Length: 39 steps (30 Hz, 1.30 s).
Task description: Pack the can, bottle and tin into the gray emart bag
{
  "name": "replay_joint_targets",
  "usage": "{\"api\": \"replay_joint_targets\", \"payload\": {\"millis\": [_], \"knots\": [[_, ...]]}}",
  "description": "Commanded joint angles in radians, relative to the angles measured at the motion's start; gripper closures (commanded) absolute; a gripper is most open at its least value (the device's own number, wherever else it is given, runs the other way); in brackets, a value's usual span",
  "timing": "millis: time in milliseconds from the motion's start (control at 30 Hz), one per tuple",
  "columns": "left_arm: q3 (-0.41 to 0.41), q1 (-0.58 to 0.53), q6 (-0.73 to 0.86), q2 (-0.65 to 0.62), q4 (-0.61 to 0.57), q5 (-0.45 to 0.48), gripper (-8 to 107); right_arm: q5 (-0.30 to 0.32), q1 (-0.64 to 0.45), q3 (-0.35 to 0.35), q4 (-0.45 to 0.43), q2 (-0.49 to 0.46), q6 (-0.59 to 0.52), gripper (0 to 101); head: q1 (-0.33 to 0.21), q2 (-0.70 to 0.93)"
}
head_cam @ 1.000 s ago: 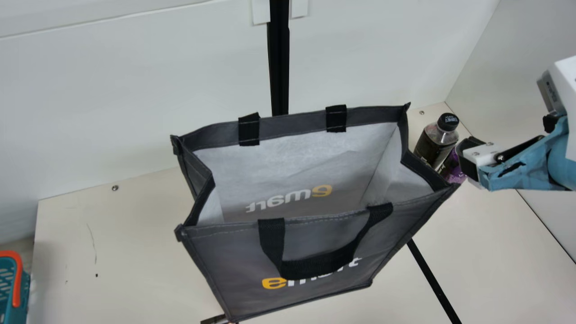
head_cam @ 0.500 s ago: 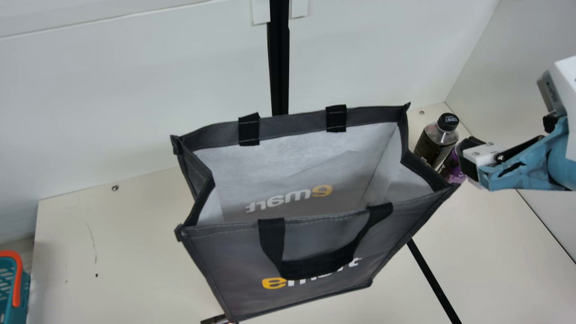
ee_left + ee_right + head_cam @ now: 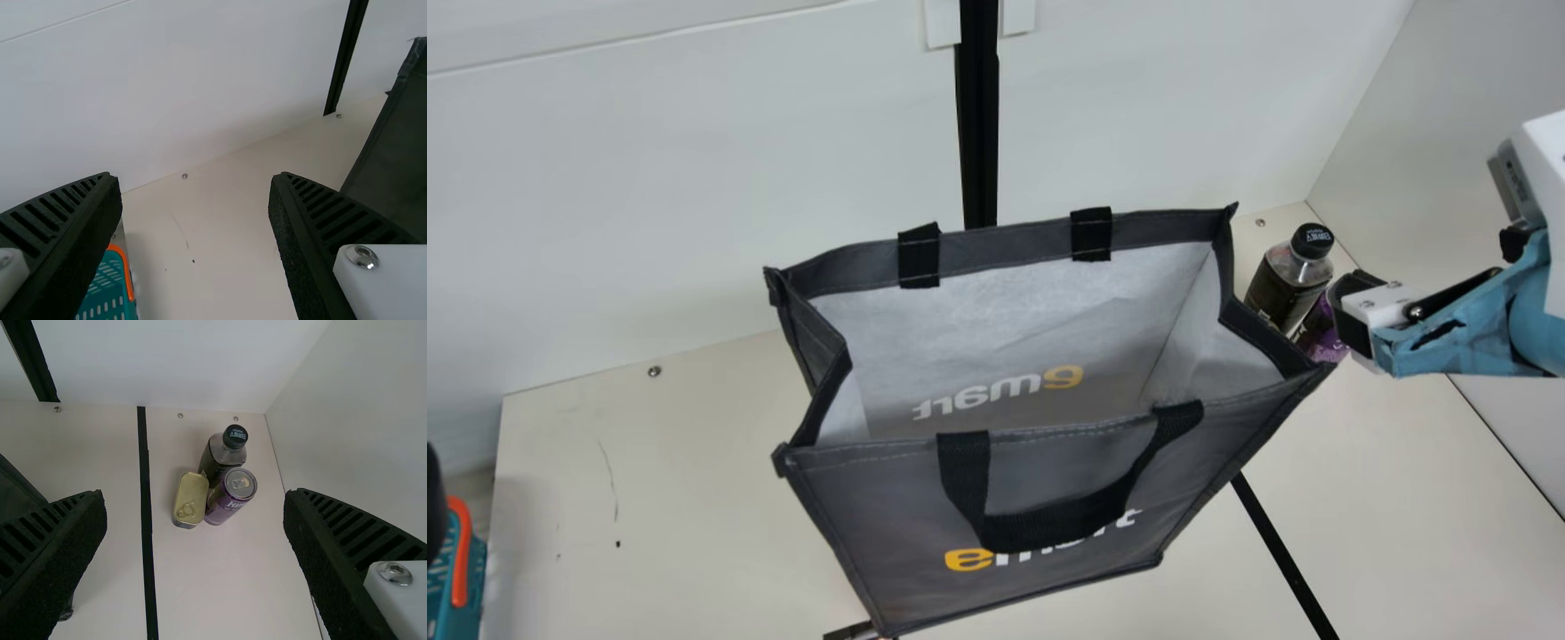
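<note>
The gray emart bag stands with its mouth spread at the middle of the main view, and I can see its pale lining. Beyond its right side is the bottle, beside the purple can. My right gripper is above the can's side. In the right wrist view, the can, bottle and gold tin are grouped between the spread fingers of the right gripper. At the main view's left edge is part of my left gripper; the left gripper is open, holding nothing.
A teal basket with an orange handle lies at the left, past the table's edge. White walls rise at the back and right. A black strip runs along the table right of the bag, and a small dark item touches its lower corner.
A dark part of my left gripper has come into the main view at the left edge, over the basket. The right arm, bag, bottle and can have kept still.
</note>
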Motion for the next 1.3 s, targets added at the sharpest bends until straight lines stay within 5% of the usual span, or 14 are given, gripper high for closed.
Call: {"api": "replay_joint_targets", "payload": {"millis": [0,1267], "knots": [[-0.012,-0.013,0.002,0.009,0.005,-0.001,9,0.0,0.0,0.0,0.0,0.0,0.0,10,-0.023,-0.001],[-0.342,-0.266,0.117,0.251,-0.01,-0.002,9,0.0,0.0,0.0,0.002,0.0,0.0,10,-0.023,-0.001]]}}
